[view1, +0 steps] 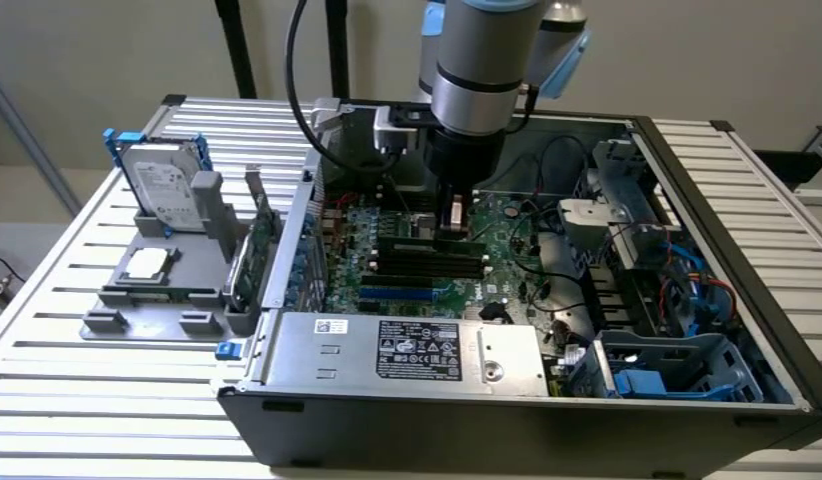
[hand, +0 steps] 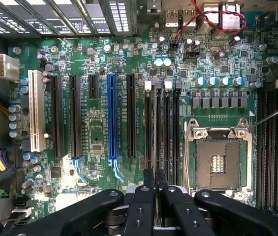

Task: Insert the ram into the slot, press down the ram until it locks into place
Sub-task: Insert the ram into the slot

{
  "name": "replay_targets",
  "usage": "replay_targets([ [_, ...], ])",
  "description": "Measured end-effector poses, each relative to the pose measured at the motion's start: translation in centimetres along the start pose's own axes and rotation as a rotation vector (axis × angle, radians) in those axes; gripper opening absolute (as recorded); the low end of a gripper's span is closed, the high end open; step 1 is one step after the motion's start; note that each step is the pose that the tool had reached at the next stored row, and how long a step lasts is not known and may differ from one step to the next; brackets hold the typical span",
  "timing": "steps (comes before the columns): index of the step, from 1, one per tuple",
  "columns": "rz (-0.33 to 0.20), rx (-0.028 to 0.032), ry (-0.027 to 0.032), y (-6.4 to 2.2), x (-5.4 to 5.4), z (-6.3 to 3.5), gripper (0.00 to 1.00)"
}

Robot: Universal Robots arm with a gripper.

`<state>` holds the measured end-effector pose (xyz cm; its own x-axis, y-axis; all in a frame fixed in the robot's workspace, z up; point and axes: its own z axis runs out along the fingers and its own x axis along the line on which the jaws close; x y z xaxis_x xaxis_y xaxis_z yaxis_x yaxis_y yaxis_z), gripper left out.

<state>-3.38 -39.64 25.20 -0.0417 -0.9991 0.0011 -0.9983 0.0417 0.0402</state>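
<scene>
Ram stands on edge in the slot, one of a bank of parallel black slots on the motherboard. This bank lies between the blue slot and the square metal processor socket. In the exterior view the ram lies near the centre of the frame, inside the open computer case. The arm reaches straight down into the case. The gripper is positioned over one end of the ram. Its fingers are drawn together, with a thin dark line between them. Contact with the ram's top edge cannot be confirmed. A hard drive stands outside the case, at the exterior view's upper left.
</scene>
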Motion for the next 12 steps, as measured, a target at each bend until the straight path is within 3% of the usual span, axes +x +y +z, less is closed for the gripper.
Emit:
replay_targets([
  [4,0.000,0.0001,0.0025,-0.02,-0.01,0.20,0.13],
  [12,0.000,0.0017,0.0292,0.02,-0.29,0.48,0.13],
])
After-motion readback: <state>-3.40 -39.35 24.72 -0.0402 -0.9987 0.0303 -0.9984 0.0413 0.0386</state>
